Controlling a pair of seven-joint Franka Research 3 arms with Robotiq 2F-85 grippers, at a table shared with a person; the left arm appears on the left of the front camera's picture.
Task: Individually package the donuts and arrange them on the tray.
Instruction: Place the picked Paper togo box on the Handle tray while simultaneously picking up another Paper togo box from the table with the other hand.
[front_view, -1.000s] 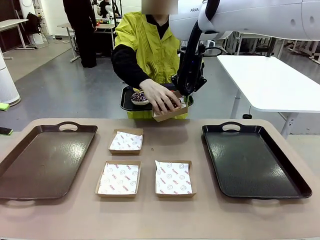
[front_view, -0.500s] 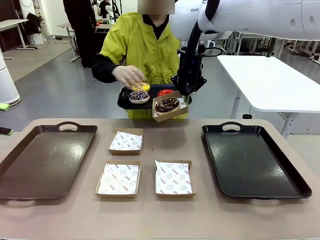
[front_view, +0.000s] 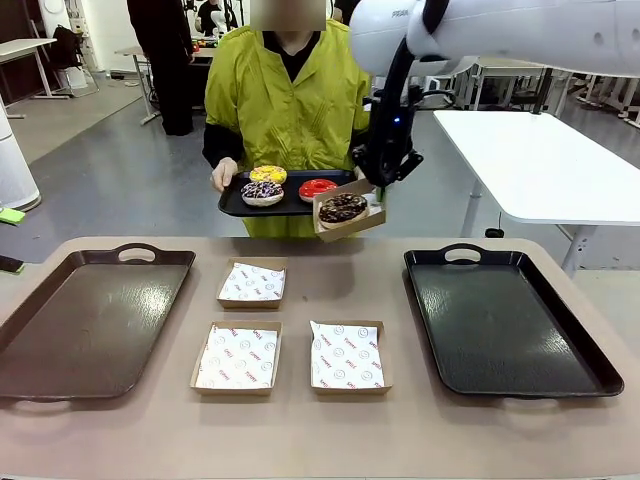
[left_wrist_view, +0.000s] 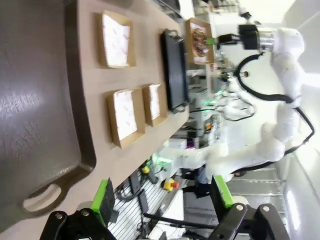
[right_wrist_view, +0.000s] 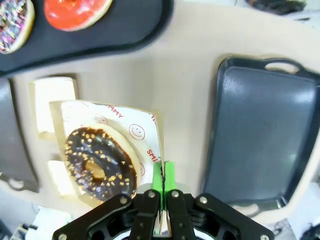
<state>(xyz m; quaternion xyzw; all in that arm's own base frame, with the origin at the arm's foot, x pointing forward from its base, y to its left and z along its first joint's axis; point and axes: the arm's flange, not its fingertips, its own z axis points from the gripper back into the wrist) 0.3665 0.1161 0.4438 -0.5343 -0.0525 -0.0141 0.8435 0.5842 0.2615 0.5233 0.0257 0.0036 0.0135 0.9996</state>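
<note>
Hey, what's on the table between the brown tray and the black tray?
Three shallow cardboard boxes lined with printed paper lie between the brown tray and the black tray, as the front view shows.

On the tan table (front_view: 320, 440) lies a near-left box (front_view: 238, 357), cardboard lined with printed paper; a far box (front_view: 252, 282) at its twelve o'clock; a near-right box (front_view: 347, 357) at its three. A white table (front_view: 540, 160) stands off at two o'clock.
</note>
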